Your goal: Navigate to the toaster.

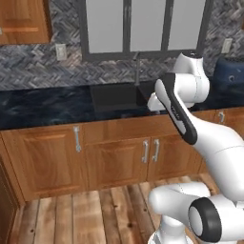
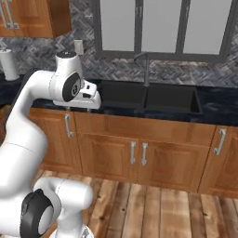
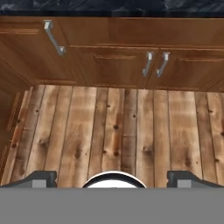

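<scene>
The dark navy-blue toaster (image 1: 230, 72) stood upright at the counter's far right end, against the back wall, partly cropped.

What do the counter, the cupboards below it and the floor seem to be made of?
The counter looks like polished dark stone, going by its bluish mottled veining and sheen. The cupboards look like varnished reddish wood with raised panels and metal handles. The floor looks like rough wooden planks, with visible knots and seams. All is rendered, so these are only looks.

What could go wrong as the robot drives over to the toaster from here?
1. The toaster sits at the left base view's far right edge, partly cut off; it may be lost from sight.
2. The base is near the cabinets; turning might clip them.
</scene>
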